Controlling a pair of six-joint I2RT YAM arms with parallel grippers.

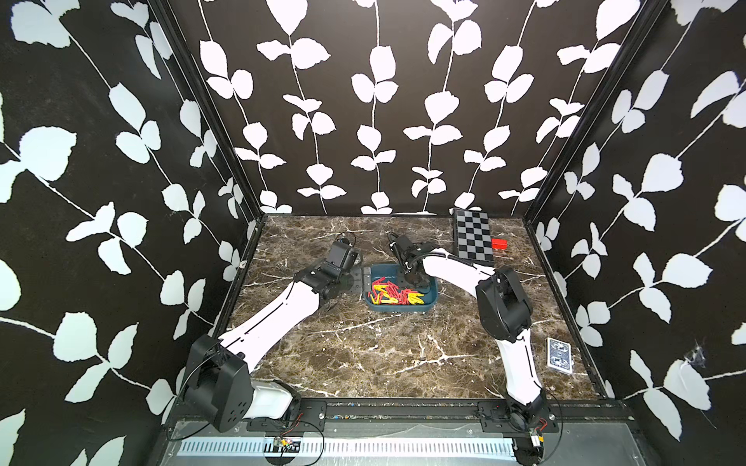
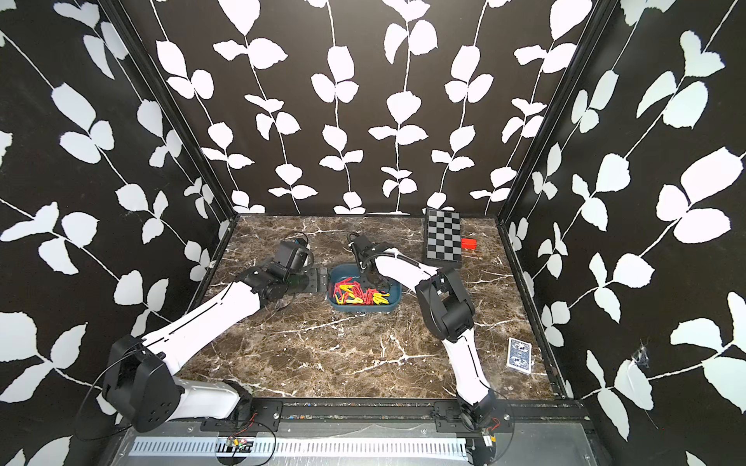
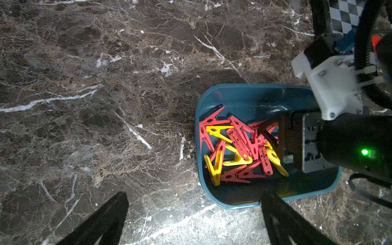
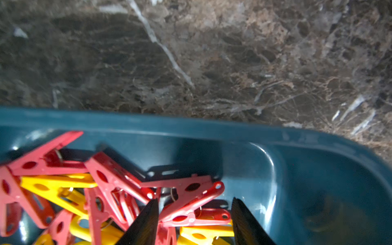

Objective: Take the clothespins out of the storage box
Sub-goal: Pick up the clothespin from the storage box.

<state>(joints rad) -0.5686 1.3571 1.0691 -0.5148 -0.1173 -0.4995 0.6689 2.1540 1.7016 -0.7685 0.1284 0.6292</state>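
right wrist view: the right gripper (image 4: pixel 194 203) is down inside the storage box (image 4: pixel 275 135), one finger on each side of a red clothespin (image 4: pixel 186 191) at the edge of the pile.
right jaws: partly parted around that peg; this close view is blurred, so we cannot tell whether they pinch it or only bracket it.
left jaws: the left gripper (image 3: pixel 195 194) is spread wide and empty, hovering just beside the box.
clothespins: the clothespins (image 1: pixel 397 293) lie heaped in the box; we see none on the marble table (image 1: pixel 363 355).
step: we judge this to be the first pick, at the grasp.
next move: we think it calls for a firm clench on that single peg, then a straight lift, since overlapping neighbours may drag along, then a carry over the rim to bare table.
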